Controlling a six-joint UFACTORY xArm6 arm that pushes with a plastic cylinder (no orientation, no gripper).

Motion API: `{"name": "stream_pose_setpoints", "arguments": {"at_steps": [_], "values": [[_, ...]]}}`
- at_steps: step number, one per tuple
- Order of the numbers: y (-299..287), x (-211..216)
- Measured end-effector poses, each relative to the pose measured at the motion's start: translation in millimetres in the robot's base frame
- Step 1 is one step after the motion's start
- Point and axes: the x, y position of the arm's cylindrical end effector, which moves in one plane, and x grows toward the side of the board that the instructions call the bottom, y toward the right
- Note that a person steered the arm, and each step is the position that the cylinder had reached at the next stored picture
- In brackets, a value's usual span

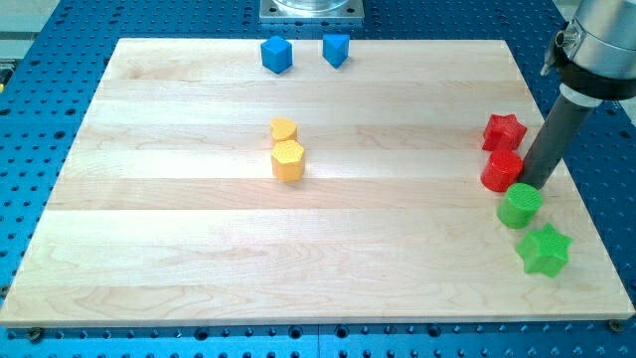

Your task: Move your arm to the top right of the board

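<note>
My tip (pixel 532 185) rests on the wooden board (pixel 199 249) near its right edge, at mid height. It sits just right of the red cylinder (pixel 501 171) and just above the green cylinder (pixel 520 207). The red star (pixel 504 131) lies a little up and left of the rod. The green star (pixel 545 250) lies below, near the board's bottom right corner. The rod leans up and to the right toward the arm's grey end (pixel 600 50).
Two blue blocks, a cube (pixel 276 54) and an angular one (pixel 336 49), sit at the board's top edge near the middle. Two yellow blocks (pixel 284 130) (pixel 288 160) touch each other left of centre. A blue perforated table (pixel 40 119) surrounds the board.
</note>
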Motion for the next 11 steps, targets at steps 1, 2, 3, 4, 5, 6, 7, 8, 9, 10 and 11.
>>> {"name": "stream_pose_setpoints", "arguments": {"at_steps": [1,2,3,4,5,6,7,8,9,10,11], "values": [[79,-28],[87,-64],[85,-127],[85,-189],[83,-230],[83,-243],[77,-272],[70,-275],[65,-275],[44,-274],[-26,-274]]}}
